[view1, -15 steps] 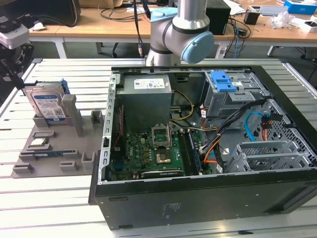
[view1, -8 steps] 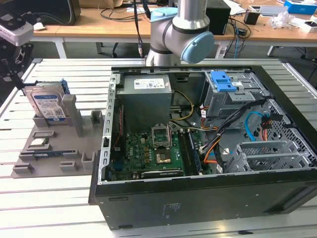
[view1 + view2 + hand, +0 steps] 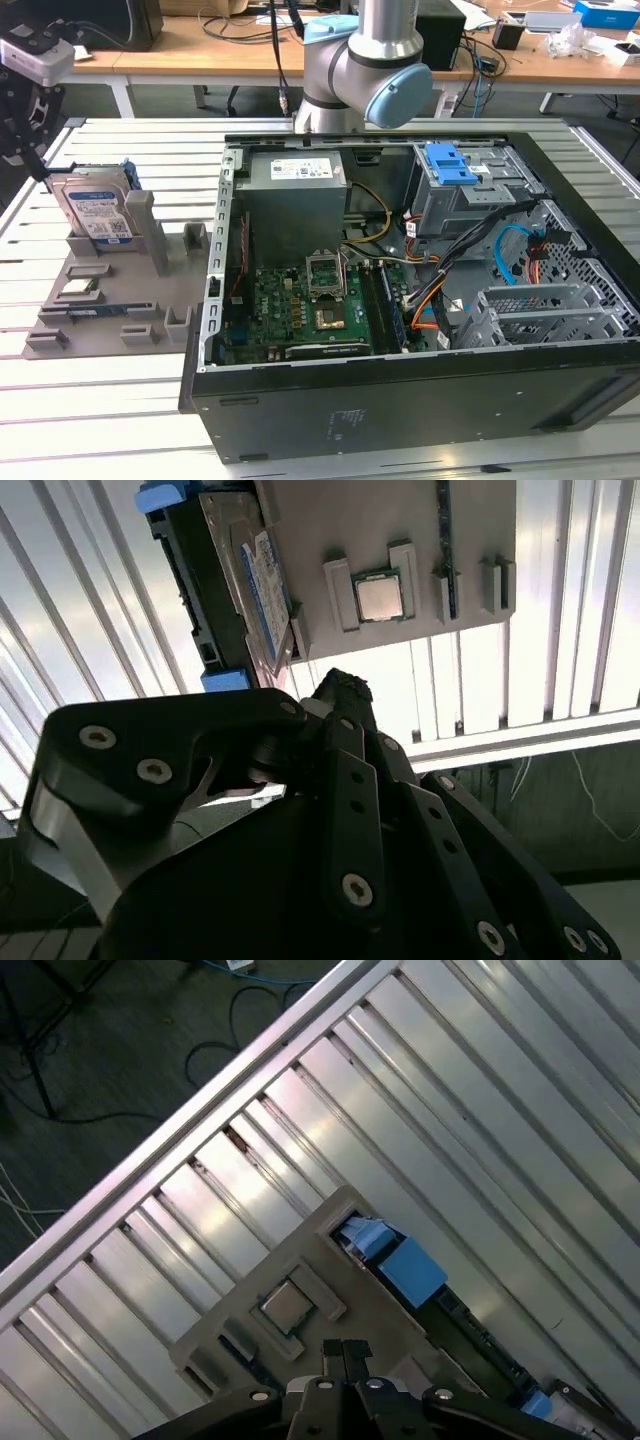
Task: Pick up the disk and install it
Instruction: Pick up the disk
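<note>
Gripper (image 3: 346,1352) first: in both wrist views its fingertips are pressed together with nothing between them, so it's clenched and carrying nothing. It hangs above the grey holder tray (image 3: 400,520), near the processor chip (image 3: 378,597) seated there.

Just beside that is the disk (image 3: 255,580), standing on edge in its slot, blue rails on either side. In the exterior view the disk (image 3: 95,210) sits at about nine o'clock from the open computer case (image 3: 400,400), on the table (image 3: 100,400), well apart from the blue-latched bay (image 3: 450,165) at one o'clock inside the case.

My read is that this is the approach to the pick. To do it well, the jaws need to be open before closing in, squared to the disk's flat faces and centred on its free edge. Pull straight out along the slot, because tilting could jam the rails.
</note>
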Robot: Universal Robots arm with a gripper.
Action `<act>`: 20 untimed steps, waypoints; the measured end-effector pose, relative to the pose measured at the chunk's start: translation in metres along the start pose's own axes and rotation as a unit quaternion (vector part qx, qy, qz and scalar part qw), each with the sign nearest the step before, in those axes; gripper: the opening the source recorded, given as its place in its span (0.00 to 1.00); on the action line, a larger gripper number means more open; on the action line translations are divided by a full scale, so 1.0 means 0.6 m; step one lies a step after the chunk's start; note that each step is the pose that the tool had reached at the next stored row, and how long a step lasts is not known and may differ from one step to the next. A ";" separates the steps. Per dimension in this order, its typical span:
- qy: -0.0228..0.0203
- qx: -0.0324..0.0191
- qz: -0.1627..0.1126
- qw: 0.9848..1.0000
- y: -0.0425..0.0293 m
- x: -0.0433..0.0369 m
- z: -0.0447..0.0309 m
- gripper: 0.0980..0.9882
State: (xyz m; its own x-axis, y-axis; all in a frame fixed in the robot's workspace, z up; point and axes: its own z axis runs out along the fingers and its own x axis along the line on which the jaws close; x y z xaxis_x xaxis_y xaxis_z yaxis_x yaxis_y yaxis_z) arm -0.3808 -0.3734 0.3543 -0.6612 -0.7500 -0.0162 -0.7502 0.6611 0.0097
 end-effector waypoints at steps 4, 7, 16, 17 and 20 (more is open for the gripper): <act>0.002 0.000 -0.059 0.998 0.000 0.000 0.000 0.01; 0.003 0.000 -0.087 0.996 0.000 0.000 0.000 0.01; 0.005 0.000 -0.164 0.987 0.000 0.000 0.000 0.01; 0.005 0.000 -0.171 0.985 0.000 0.000 0.000 0.01; 0.006 0.000 -0.191 0.982 0.000 0.000 0.000 0.01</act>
State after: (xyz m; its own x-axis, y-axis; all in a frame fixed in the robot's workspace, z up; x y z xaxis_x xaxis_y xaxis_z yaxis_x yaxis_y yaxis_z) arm -0.3807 -0.3734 0.3543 -0.3322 -0.9432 -0.0077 -0.9432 0.3322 0.0045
